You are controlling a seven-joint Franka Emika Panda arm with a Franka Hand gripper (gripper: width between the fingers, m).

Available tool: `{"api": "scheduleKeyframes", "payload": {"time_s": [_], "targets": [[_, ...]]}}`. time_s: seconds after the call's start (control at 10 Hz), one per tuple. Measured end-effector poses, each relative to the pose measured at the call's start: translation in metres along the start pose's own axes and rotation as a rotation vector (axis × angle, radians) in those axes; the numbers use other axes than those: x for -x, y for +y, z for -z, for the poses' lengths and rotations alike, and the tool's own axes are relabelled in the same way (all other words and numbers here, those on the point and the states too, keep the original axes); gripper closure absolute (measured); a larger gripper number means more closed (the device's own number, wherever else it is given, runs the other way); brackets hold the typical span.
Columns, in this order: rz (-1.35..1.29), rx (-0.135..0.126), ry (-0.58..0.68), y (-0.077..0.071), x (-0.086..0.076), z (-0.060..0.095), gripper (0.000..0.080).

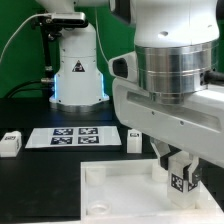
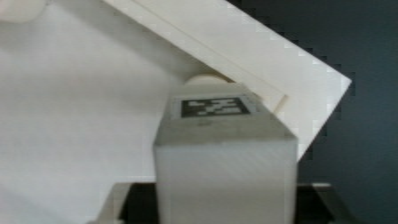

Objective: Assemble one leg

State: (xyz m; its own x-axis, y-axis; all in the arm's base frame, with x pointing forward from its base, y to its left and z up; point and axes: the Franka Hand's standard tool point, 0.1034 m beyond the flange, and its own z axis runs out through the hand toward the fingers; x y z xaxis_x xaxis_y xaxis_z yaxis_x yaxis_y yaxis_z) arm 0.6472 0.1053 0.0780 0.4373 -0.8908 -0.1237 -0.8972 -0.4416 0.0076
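Observation:
My gripper (image 1: 178,170) is shut on the leg (image 1: 180,181), a small white block with a black-and-white tag on one face. I hold it upright over the far corner, on the exterior view's right, of the large white square panel (image 1: 105,190). In the wrist view the leg (image 2: 222,150) fills the middle between my gripper's (image 2: 222,203) dark jaws. Its tagged end points at a round socket (image 2: 208,77) by the raised rim of the panel (image 2: 89,120). I cannot tell whether the leg touches the panel.
The marker board (image 1: 75,137) lies behind the panel. A second small white block (image 1: 133,140) stands by its end on the exterior view's right. A third (image 1: 10,143) lies at the far left. The arm's white base (image 1: 80,75) stands at the back.

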Motion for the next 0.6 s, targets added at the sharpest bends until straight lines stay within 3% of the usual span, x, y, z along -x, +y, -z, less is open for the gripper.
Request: {"api": "scheduleKeyframes", "payload": {"time_s": [0.3, 0.4, 0.5, 0.6], "targets": [[-0.204, 0.004, -0.002, 0.0008, 0.0004, 0.0003, 0.0508], [-0.177, 0.005, -0.002, 0.0008, 0.0009, -0.0004, 0.0436], [-0.157, 0.005, -0.002, 0.0007, 0.0012, -0.0004, 0.0436], [-0.111, 0.005, -0.003, 0.0006, 0.0018, -0.0006, 0.0253]]}}
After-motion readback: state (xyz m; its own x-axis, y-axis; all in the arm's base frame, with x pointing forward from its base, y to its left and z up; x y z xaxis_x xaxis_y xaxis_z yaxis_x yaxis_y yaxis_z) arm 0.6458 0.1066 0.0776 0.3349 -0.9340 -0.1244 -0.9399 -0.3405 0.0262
